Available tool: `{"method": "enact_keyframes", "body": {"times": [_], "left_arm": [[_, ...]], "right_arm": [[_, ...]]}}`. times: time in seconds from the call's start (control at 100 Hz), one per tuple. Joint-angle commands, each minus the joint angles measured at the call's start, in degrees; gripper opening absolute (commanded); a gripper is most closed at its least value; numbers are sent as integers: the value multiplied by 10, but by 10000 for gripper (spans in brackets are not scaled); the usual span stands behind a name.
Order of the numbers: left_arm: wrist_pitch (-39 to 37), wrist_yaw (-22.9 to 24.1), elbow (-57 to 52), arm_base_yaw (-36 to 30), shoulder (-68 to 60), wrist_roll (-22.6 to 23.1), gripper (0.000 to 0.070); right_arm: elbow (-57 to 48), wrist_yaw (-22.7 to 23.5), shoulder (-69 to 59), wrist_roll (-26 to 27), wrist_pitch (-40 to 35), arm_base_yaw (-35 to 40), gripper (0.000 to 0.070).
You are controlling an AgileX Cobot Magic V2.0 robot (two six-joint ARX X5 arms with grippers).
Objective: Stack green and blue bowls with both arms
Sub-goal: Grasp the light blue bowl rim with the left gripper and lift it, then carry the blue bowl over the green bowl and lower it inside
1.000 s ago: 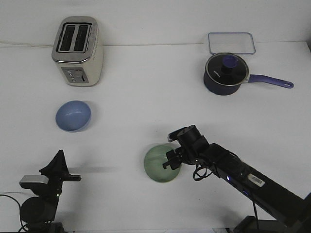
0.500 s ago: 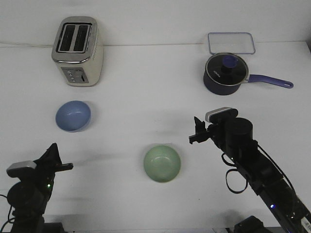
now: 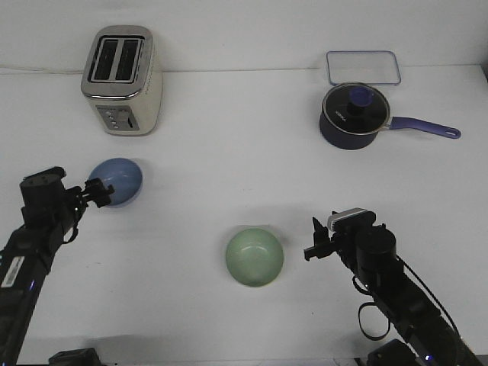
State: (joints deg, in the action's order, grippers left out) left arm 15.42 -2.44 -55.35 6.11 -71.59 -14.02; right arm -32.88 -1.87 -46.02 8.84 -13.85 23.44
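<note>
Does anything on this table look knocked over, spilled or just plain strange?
Nothing looks odd: the blue bowl sits flat, with the left gripper at its rim. The green bowl sits upright, and the toaster and lidded saucepan look undisturbed. Nothing is spilled.
</note>
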Motion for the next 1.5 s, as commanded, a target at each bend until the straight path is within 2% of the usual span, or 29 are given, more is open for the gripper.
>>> {"method": "enact_keyframes", "body": {"times": [0.0, 0.47, 0.53, 0.57, 0.69, 0.7, 0.73, 0.88, 1.14, 1.31, 1.49], "left_arm": [[2, -4, -26, 7, -32, 10, 615], [73, -6, -127, 38, -229, 56, 599], [73, -6, -127, 38, -239, 56, 519], [73, -6, -127, 38, -243, 56, 429], [70, -6, -127, 38, -244, 56, 10], [70, -6, -127, 38, -244, 56, 0], [70, -6, -127, 38, -244, 56, 17], [87, -14, -129, 38, -241, 56, 15], [115, -134, -155, 17, -144, 56, 15], [131, -221, -163, -24, -42, 54, 15], [180, -235, -163, -123, 9, 61, 15]], "right_arm": [[-1, -3, -1, 6, 7, 1, 334], [-1, -3, -1, 5, 11, 1, 334], [-1, -3, -1, 5, 11, 1, 334], [-1, -3, -1, 5, 11, 1, 334], [-1, -3, -1, 5, 10, 1, 334], [-1, -3, -1, 5, 10, 1, 334], [-1, -3, -1, 5, 10, 1, 334], [-1, -3, -1, 6, 11, 1, 334], [-1, -3, -1, 8, 12, 1, 334], [-1, -3, -1, 9, 13, 1, 334], [-1, 0, -1, 17, 13, 2, 334]]}}
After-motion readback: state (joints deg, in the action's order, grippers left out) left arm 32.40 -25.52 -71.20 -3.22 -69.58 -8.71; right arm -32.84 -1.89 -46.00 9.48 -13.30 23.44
